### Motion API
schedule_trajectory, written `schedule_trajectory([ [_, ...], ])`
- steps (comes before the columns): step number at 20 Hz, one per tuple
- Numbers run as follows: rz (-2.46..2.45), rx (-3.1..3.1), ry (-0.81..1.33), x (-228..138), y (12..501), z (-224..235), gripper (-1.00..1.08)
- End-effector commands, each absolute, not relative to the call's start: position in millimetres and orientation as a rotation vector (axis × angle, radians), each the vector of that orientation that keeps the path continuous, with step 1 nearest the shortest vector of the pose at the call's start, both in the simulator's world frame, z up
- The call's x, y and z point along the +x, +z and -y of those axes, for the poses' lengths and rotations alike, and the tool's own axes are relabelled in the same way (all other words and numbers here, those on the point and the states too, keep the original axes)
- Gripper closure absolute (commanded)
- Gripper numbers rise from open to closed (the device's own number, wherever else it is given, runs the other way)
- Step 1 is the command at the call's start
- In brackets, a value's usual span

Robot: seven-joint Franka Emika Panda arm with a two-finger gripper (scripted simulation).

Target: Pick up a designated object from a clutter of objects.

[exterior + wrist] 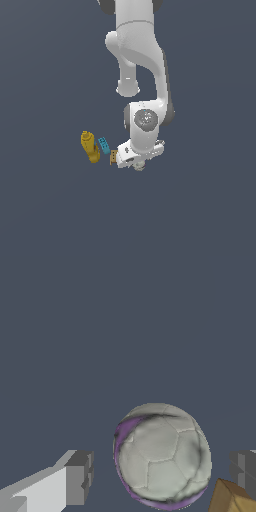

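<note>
I have the arm [145, 55] folded down over the clutter, its white wrist tipped low so the gripper [139, 166] sits right at the floor [50, 210], just to the exterior view's right of the other items. From the wrist camera the jaws stand open — one grey finger pad [80, 476] on one side of the ball [162, 456] and the other pad [244, 471] on the opposite side, with clear gaps and no contact that I can see. The ball is round, mottled grey and white with stitched panel lines like a football and a purple streak along its edge. A corner of the tan cube [231, 498] shows just beside it. In the exterior view the yellow bottle-like shape [90, 146] stands farthest left, the blue studded brick [104, 145] next — then the cube, partly hidden by the hand.
</note>
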State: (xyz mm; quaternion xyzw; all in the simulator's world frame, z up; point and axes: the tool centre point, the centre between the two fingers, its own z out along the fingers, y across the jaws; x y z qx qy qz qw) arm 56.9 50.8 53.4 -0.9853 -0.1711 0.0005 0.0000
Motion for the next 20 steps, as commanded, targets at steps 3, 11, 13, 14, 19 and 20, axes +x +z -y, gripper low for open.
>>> schedule_trajectory([
  [3,0.539,-3.095,0.0,57.4,38.7,-50.9,-0.92],
  [11,0.539,-3.095,0.0,58.0,36.5,-50.9,1.08],
  [13,0.539,-3.095,0.0,58.0,36.5,-50.9,1.08],
  [14,0.539,-3.095,0.0,58.0,36.5,-50.9,1.08],
  [19,0.538,-3.095,0.0,57.7,38.0,-50.9,1.08],
  [20,0.538,-3.095,0.0,57.2,39.1,-51.4,1.08],
])
